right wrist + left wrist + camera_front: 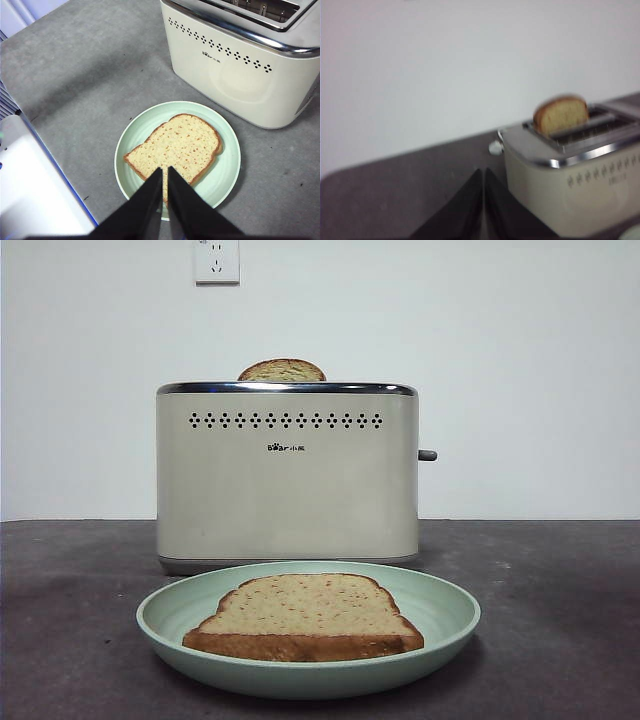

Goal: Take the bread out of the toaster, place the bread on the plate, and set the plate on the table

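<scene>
The bread (305,615) lies flat on the pale green plate (452,612), which rests on the dark table (560,620) in front of the cream toaster (285,480). A second slice (282,371) sticks up from a toaster slot. In the right wrist view, my right gripper (165,171) is shut and empty, above the plate's (227,170) near rim and the bread (175,147). In the blurred left wrist view, my left gripper (483,172) is shut and empty, off the toaster's (580,190) end, with the second slice (561,115) in sight. Neither arm shows in the front view.
The toaster's grey lever (427,455) juts from its right side. A white wall with a socket (217,260) stands behind. A white, blue-edged surface (35,185) borders the table beside the plate in the right wrist view.
</scene>
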`<control>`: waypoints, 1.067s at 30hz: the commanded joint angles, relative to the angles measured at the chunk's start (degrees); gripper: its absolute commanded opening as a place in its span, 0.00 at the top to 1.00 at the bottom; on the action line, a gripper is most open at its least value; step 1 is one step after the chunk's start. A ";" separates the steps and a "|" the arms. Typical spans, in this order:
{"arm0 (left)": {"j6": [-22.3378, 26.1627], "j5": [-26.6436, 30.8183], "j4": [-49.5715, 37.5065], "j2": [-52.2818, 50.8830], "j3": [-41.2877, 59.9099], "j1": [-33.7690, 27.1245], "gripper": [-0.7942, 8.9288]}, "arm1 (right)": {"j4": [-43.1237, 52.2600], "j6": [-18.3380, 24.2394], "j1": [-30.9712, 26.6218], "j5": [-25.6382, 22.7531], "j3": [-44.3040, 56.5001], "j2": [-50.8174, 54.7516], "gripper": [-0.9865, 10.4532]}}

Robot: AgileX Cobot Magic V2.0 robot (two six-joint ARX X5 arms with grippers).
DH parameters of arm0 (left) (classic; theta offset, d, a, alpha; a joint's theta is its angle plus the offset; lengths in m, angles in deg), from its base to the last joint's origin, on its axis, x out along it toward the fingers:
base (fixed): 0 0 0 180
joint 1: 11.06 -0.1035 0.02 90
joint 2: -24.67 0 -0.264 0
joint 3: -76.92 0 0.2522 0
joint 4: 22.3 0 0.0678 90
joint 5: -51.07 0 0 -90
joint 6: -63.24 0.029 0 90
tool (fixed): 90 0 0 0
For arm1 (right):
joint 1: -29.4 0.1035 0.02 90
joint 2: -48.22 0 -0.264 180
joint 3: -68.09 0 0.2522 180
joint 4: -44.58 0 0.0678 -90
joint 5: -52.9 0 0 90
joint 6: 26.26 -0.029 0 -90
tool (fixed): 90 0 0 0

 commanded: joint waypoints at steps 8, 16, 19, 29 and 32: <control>-6.43 6.12 -0.70 -11.89 15.02 -0.52 0.91 | 0.35 -0.39 0.57 -0.07 -1.01 -0.17 0.91; -8.85 7.72 -0.61 -17.99 22.38 -0.55 0.91 | 0.35 -0.39 0.57 -0.07 -1.01 -0.17 0.91; -9.03 7.74 -0.68 -18.23 24.30 -0.52 0.91 | 0.35 -0.39 0.57 -0.07 -1.01 -0.17 0.91; -10.56 7.74 1.01 -18.23 28.00 -0.52 0.91 | 0.35 -0.39 0.57 -0.07 -1.01 -0.17 0.91; -10.78 7.74 1.49 -18.23 27.98 -0.52 0.91 | 0.35 -0.39 0.57 -0.07 -1.01 -0.17 0.91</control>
